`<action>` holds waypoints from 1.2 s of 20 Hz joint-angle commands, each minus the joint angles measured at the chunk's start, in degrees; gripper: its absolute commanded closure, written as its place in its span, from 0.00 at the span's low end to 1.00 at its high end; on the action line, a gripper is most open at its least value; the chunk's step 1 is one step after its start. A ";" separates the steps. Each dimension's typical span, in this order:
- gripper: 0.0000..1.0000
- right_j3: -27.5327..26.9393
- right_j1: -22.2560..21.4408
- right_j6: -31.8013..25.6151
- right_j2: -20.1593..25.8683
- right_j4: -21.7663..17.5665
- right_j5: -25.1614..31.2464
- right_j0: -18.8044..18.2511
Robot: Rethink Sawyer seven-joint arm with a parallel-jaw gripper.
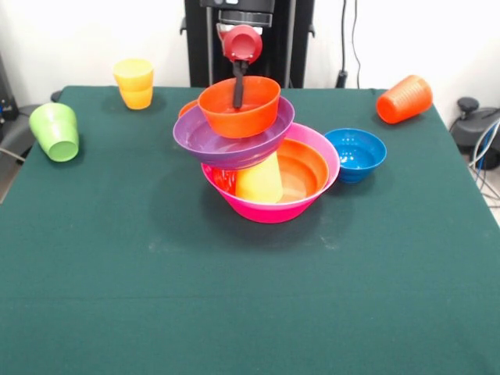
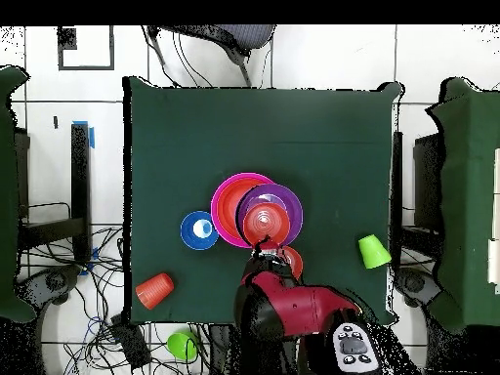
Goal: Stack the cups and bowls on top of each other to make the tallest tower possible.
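Observation:
The tower stands mid-table. Its base is the largest pink bowl (image 1: 269,209) (image 2: 223,203), with a large orange bowl (image 1: 306,170) in it. An upturned yellow cup (image 1: 259,181) inside carries the purple bowl (image 1: 226,142) (image 2: 286,207), tilted. A small orange bowl (image 1: 242,116) (image 2: 262,225) sits on top. My gripper (image 1: 238,92) (image 2: 260,251) reaches down into that top bowl at its far side. A second small orange bowl (image 1: 187,107) (image 2: 291,260) lies behind the tower. The blue bowl (image 1: 355,154) (image 2: 200,230) stands beside the pink one.
A green cup (image 1: 55,131) (image 2: 372,251) lies at one table edge. An orange cup (image 1: 404,99) (image 2: 154,290) lies on its side at the opposite far corner. A yellow cup (image 1: 134,83) stands at the far edge. Cables hang beyond the table.

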 commanded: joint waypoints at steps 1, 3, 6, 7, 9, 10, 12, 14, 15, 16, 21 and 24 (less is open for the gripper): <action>1.00 -2.67 2.22 18.30 6.43 2.42 -2.31 -0.60; 1.00 -2.33 2.10 18.69 7.52 2.11 -2.03 -1.27; 1.00 -1.82 1.91 19.37 9.24 1.46 -1.61 -2.29; 1.00 -1.70 1.87 19.59 9.80 1.17 -1.43 -2.57; 1.00 -1.58 1.83 20.04 10.56 0.80 -1.16 -2.84; 1.00 -1.62 1.87 20.23 10.70 0.62 -1.17 -2.90; 1.00 -1.62 1.92 20.68 11.36 0.04 -1.29 -3.28; 1.00 -1.60 1.98 21.16 12.04 -0.63 -1.36 -3.82; 1.00 -1.58 1.99 21.34 12.31 -0.92 -1.43 -4.12; 1.00 -1.45 2.04 21.56 12.93 -1.29 -1.45 -4.58; 1.00 -0.83 2.02 22.69 14.80 -2.58 -2.08 -6.19; 1.00 -0.91 2.15 22.60 14.53 -2.79 -2.56 -6.17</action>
